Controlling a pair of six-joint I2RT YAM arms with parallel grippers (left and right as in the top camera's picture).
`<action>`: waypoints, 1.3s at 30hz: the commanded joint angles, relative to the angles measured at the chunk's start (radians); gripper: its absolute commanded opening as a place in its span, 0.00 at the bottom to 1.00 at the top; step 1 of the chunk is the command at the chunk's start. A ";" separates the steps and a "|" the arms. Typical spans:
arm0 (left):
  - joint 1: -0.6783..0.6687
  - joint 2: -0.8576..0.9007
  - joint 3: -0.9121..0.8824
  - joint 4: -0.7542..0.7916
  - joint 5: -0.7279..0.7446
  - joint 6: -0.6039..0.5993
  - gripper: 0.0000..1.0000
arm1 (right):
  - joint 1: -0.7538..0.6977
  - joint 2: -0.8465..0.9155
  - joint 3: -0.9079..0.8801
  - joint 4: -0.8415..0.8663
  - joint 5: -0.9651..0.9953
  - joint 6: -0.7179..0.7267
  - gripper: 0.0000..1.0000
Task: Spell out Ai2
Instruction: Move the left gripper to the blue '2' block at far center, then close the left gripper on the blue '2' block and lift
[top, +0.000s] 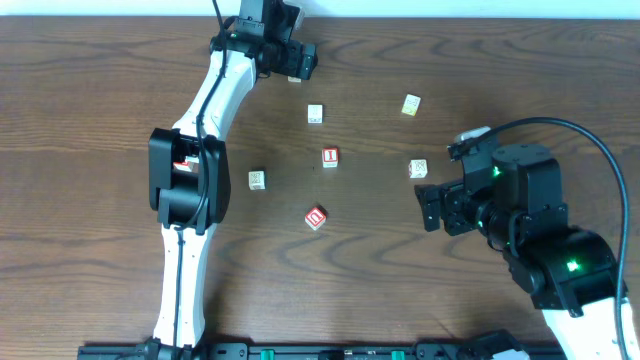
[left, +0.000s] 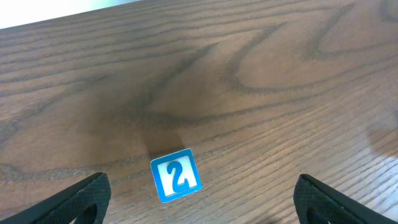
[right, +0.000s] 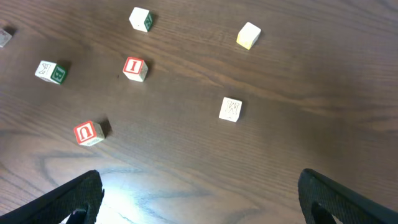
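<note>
A blue-framed "2" block (left: 176, 175) lies on the wood between the wide-open fingers of my left gripper (left: 200, 208), a little left of centre; the gripper touches nothing. In the overhead view that gripper (top: 298, 62) is at the far edge of the table with the block (top: 294, 79) just below it. A red "I" block (top: 330, 157) (right: 135, 68) lies mid-table. My right gripper (top: 432, 208) (right: 199, 199) is open and empty, over bare wood right of the blocks. I cannot make out an "A" block.
Other blocks are scattered about: a red "U" block (top: 316, 217) (right: 89, 132), a white-green one (top: 257, 180) (right: 50, 71), another white-green one (top: 315, 113) (right: 141, 18), a yellowish one (top: 411, 104) (right: 248, 35) and a white one (top: 418, 168) (right: 230, 109).
</note>
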 joint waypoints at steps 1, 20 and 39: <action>0.001 0.019 0.031 0.011 -0.013 -0.018 0.95 | -0.005 -0.001 0.001 -0.001 -0.005 -0.014 0.99; -0.019 0.100 0.024 0.056 -0.132 -0.122 0.96 | -0.005 -0.001 0.001 -0.001 -0.005 -0.014 0.99; -0.026 0.101 0.018 0.049 -0.176 -0.119 0.81 | -0.005 -0.001 0.001 -0.001 -0.005 -0.014 0.99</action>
